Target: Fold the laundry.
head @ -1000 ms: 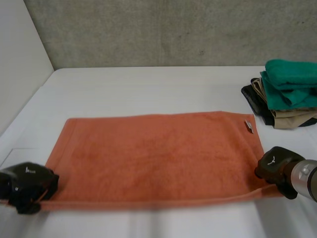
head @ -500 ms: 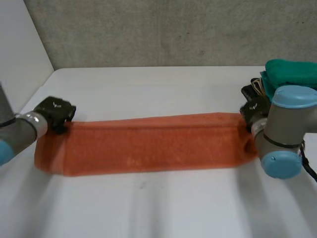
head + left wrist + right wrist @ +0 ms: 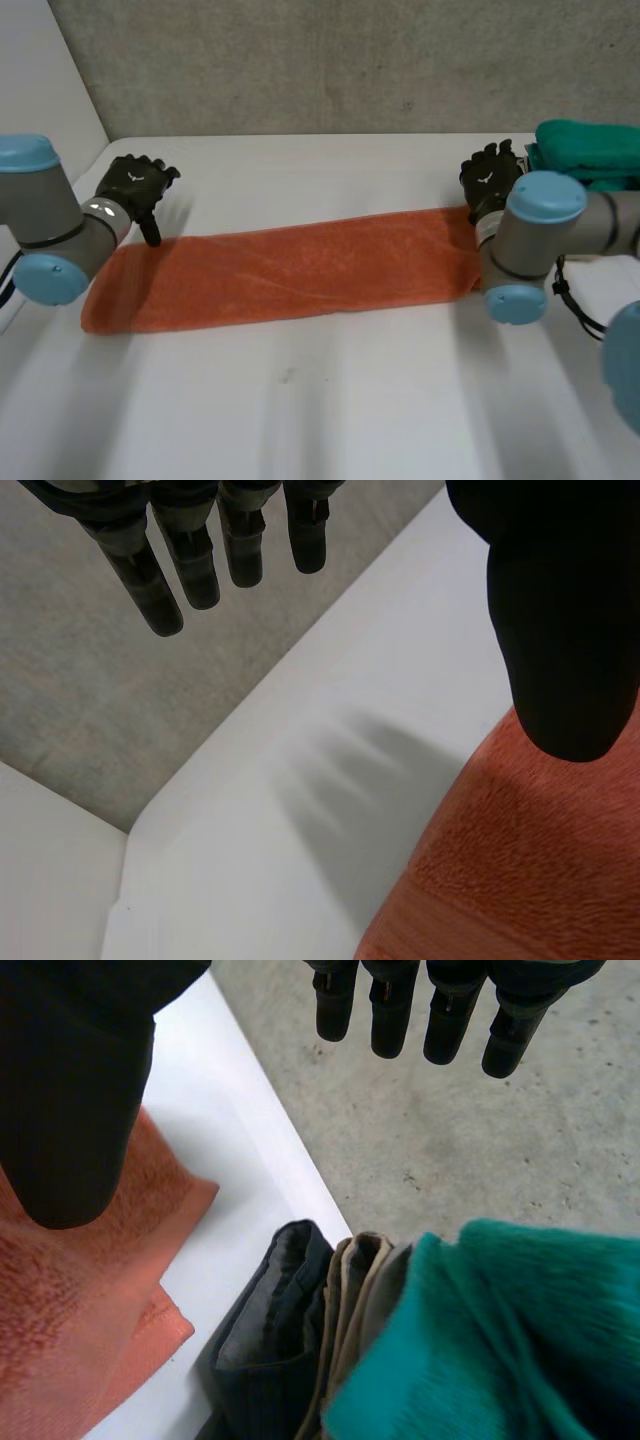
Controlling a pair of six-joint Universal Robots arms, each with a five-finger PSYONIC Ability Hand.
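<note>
- Orange towel (image 3: 290, 280) flat on the white tabletop (image 3: 330, 410), folded into one long band from the left arm across to the right arm.
- Left hand (image 3: 133, 188) at the towel's left end, by its far corner; released, gripping nothing.
- In the left wrist view: fingers (image 3: 190, 565) straight and spread over bare tabletop beyond the towel (image 3: 530, 860), thumb (image 3: 565, 630) well apart from them, tip over the towel's edge; cannot tell whether touching.
- Right hand (image 3: 488, 180) at the towel's right end, just past its far corner; likewise released, nothing held.
- In the right wrist view: fingers (image 3: 390, 1010) straight, thumb (image 3: 70, 1110) over the towel (image 3: 60, 1330) near its corner; two layers showing there, the upper corner set a little off the lower one.
- Small white mark on the back of each hand in the head view, too small to read.
- Stack of folded clothes just beyond the towel's right end, a strip of bare tabletop between: black piece (image 3: 265, 1340) nearest the towel, beige piece (image 3: 355, 1290) next to it, teal piece (image 3: 585, 150) on top.
- Grey concrete wall (image 3: 350, 60) behind the tabletop, on the towel's far side.
</note>
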